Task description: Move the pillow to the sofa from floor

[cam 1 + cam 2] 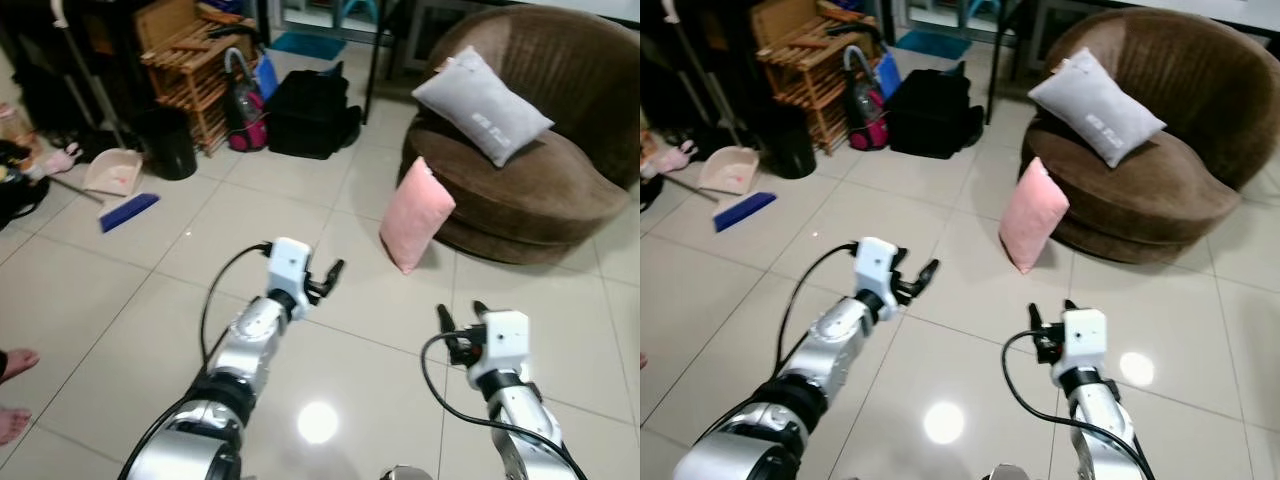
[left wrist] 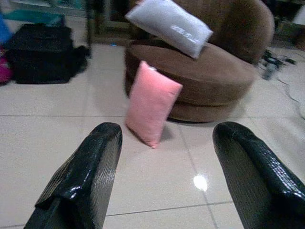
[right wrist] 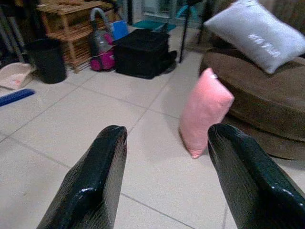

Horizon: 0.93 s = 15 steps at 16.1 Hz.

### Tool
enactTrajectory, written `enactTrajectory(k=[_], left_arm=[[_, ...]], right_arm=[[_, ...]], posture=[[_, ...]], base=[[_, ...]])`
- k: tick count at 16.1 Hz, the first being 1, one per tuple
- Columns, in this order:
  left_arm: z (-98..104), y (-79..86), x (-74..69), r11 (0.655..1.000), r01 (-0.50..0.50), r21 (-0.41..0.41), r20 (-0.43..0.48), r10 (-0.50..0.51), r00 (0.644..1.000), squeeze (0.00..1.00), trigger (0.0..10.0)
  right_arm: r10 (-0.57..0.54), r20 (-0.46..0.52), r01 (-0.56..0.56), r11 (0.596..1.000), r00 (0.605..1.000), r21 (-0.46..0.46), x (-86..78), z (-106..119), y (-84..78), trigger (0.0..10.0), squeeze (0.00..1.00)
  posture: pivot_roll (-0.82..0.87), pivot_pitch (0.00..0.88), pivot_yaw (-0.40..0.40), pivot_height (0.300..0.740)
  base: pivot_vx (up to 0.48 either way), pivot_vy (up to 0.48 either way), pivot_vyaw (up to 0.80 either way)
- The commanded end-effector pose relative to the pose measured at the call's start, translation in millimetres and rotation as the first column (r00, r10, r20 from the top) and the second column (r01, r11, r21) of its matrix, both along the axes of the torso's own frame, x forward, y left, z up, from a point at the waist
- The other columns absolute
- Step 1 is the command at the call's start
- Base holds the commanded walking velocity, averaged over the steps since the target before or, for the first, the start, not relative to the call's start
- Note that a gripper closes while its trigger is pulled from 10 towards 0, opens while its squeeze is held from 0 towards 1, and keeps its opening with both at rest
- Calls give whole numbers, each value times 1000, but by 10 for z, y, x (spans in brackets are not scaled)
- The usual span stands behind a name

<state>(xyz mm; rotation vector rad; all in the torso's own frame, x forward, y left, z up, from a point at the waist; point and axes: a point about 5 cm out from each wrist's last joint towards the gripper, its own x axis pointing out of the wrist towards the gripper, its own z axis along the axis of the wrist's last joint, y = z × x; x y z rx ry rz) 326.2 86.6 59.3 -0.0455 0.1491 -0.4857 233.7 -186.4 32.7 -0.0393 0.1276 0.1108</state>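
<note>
Two claws out front, left claw and right claw, both spread and empty. Pink pillow stands on end on the floor, leaning against the sofa, far and between them, my right slightly nearer I'd say.

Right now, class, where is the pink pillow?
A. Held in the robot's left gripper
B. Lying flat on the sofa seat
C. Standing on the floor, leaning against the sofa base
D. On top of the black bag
C: the pink pillow stands on its edge on the tiled floor, against the brown sofa; the grey pillow is the one on the seat.
</note>
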Motion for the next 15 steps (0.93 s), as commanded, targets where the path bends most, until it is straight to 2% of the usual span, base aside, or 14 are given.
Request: enactTrajectory(k=[1, 6, 11, 12, 13, 15], left_arm=[[31, -16, 3, 1000, -8, -9, 19, 8, 1000, 0, 10000], [69, -52, 16, 1000, -8, -19, 28, 9, 1000, 0, 10000], [83, -94, -1, 999, 22, -34, 40, -20, 999, 0, 10000], [74, -95, -7, 999, 24, -28, 38, -23, 999, 0, 10000], [47, -86, -11, 1000, 15, 15, 33, -16, 999, 0, 10000], [43, -82, -20, 1000, 12, 11, 38, -12, 999, 0, 10000]], right_arm=[[4, -41, -4, 1000, 999, 3, -16, -60, -14, 10000, 0], [18, -51, -17, 1000, 999, 9, -40, -61, 12, 10000, 0], [15, -58, -15, 1000, 998, 7, -74, -66, -3, 10000, 0], [17, -60, -17, 1000, 998, 7, -79, -67, 1, 10000, 0], [21, -65, -21, 1000, 998, 7, -90, -71, 4, 10000, 0], [24, -71, -23, 1000, 997, 7, -105, -78, 6, 10000, 0]], posture=[[-191, 81, -23, 740], [-203, 84, -23, 740], [-211, 77, -23, 740], [-211, 76, -24, 740], [-211, 76, -24, 740], [-210, 77, -26, 740]], base=[[0, 0, 0], [0, 0, 0], [0, 473, 0], [0, 0, 0], [0, 0, 0], [0, 0, 0]])
